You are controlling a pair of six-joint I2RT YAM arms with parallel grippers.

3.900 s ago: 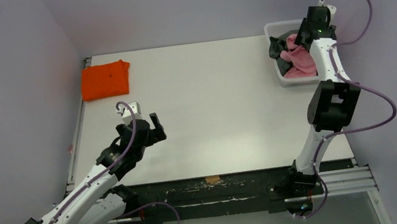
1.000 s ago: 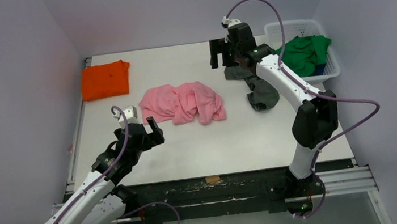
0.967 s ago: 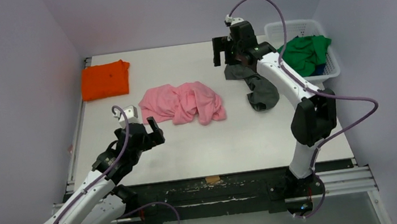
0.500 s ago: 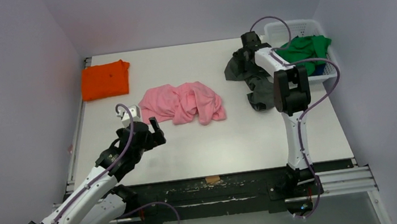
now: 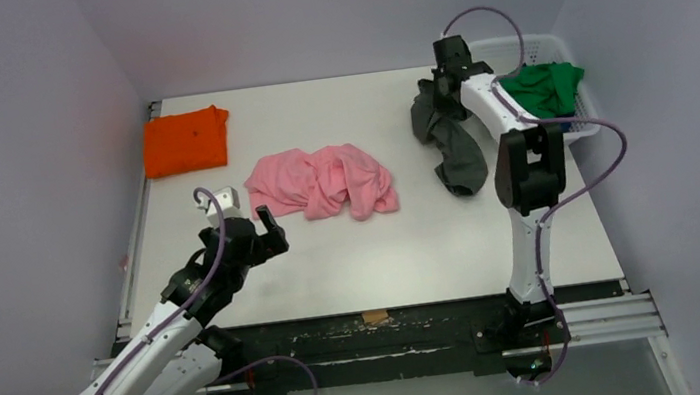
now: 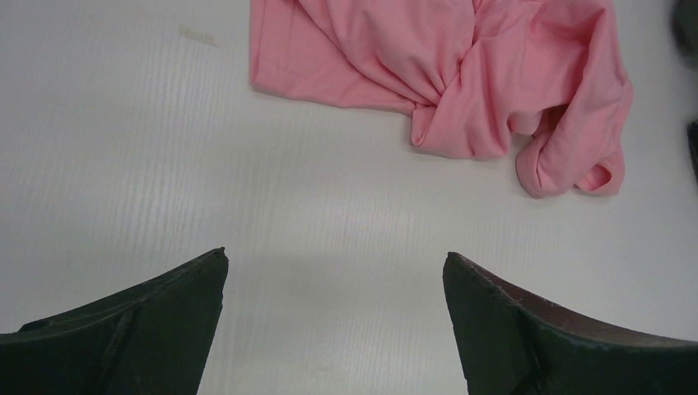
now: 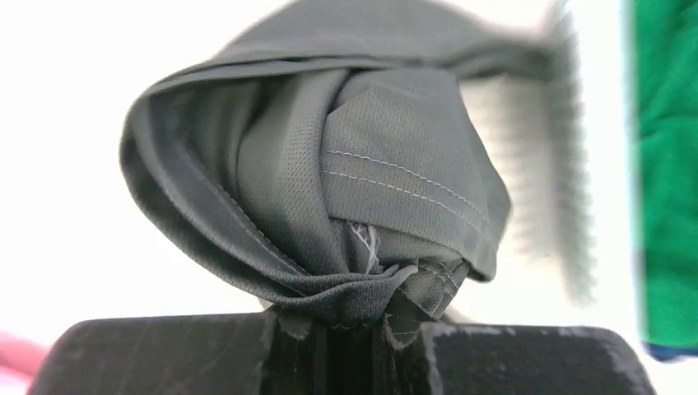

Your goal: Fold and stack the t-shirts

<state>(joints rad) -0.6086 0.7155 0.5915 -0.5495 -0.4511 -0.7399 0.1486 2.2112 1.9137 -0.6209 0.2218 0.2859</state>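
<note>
Pinching a bunched hem of the grey t-shirt (image 7: 329, 189) between tightly pressed fingers, our right gripper (image 7: 351, 325) holds it up, with the green t-shirt (image 7: 667, 181) just to the fingers' right. Our left gripper (image 6: 333, 259) hangs with fingers spread and empty, the crumpled pink t-shirt (image 6: 444, 74) ahead of them. We judge the step to be putting the grey shirt into the basket. Next, the grey one needs carrying over to the basket and letting go there.
</note>
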